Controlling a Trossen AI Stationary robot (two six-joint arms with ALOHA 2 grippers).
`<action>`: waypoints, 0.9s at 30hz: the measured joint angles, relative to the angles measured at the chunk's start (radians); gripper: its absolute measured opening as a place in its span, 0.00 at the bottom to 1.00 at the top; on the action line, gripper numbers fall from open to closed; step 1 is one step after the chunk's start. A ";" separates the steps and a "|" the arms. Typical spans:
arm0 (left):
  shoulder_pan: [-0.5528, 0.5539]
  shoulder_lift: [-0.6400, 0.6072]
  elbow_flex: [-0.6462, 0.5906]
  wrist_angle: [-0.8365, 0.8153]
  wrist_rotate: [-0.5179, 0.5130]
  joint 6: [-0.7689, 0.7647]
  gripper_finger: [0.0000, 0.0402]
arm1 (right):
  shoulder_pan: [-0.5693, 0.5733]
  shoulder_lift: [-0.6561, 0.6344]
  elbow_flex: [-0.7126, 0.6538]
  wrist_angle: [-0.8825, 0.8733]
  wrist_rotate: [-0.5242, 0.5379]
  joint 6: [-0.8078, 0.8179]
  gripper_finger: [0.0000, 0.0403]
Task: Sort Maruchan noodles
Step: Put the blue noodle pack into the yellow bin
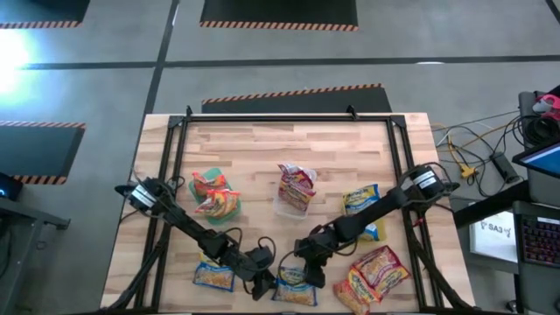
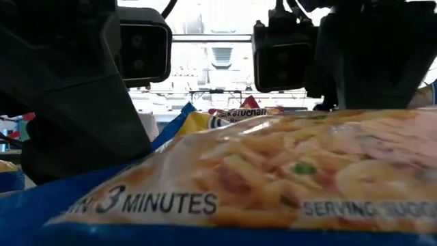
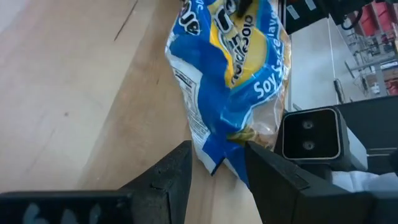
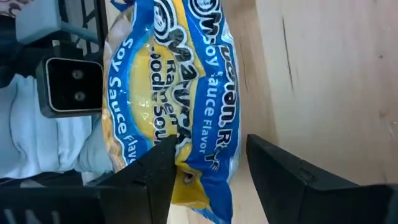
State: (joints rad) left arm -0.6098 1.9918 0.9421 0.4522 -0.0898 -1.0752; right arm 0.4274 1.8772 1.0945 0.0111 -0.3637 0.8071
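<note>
We see both dark arms reaching down to the near edge of the pale wooden tabletop [image 1: 262, 149], converging on one flat crinkly blue-and-yellow plastic noodle packet [image 1: 295, 291] printed with a soy sauce flavour label. The left gripper [image 1: 262, 287] has its jaws partly open, and one corner of that blue packet [image 3: 217, 93] sits in the gap between them; we cannot tell whether the fingers actually press on it. The right gripper [image 1: 308, 273] has its jaws partly open, straddling the opposite end of the same packet [image 4: 174, 106], which lies between them and stretches away ahead of them; the fingers do not appear to pinch it. In the low view the packet [image 2: 273, 178] fills the foreground, with both wrist cameras just above it.

Just outside the left jaws lies another flat orange-yellow and blue packet [image 1: 213, 276]. Near the right jaws, on their outer side, a cluster of orange-yellow and red crinkly packets [image 1: 374, 273] rests at the tabletop's corner. Farther along the right arm, partly under it, a blue-and-yellow packet [image 1: 363, 208] lies flat. Well beyond both jaws, toward the middle of the tabletop, a red-pink and yellow packet [image 1: 296, 185] rests in a clear rectangular plastic bin [image 1: 287, 208]. Alongside the left arm, well apart from its jaws, two red-orange packets [image 1: 214, 192] lie close together in a green bin
</note>
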 joint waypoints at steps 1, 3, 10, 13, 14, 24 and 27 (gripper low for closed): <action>0.000 0.000 0.000 0.000 -0.003 0.000 0.33 | 0.000 0.006 0.007 0.009 -0.002 -0.001 0.46; 0.002 0.001 0.000 -0.003 -0.014 -0.001 0.33 | 0.000 0.008 0.014 0.007 -0.003 -0.007 0.48; 0.003 0.011 0.000 0.000 -0.073 0.004 0.33 | 0.000 0.024 0.043 0.010 -0.027 -0.021 0.50; 0.004 0.015 0.000 0.001 -0.105 0.009 0.32 | 0.000 0.025 0.044 0.011 -0.037 -0.023 0.50; 0.004 0.015 0.000 0.000 -0.121 0.010 0.32 | 0.000 0.025 0.043 0.012 -0.037 -0.023 0.50; 0.014 0.016 -0.002 0.000 -0.167 0.039 0.27 | 0.003 0.025 0.042 0.025 -0.063 -0.024 0.45; 0.014 0.016 -0.002 0.002 -0.173 0.039 0.27 | 0.003 0.025 0.041 0.024 -0.063 -0.032 0.40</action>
State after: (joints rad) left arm -0.5957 2.0079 0.9405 0.4541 -0.2632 -1.0367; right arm 0.4301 1.9022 1.1358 0.0355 -0.4267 0.7754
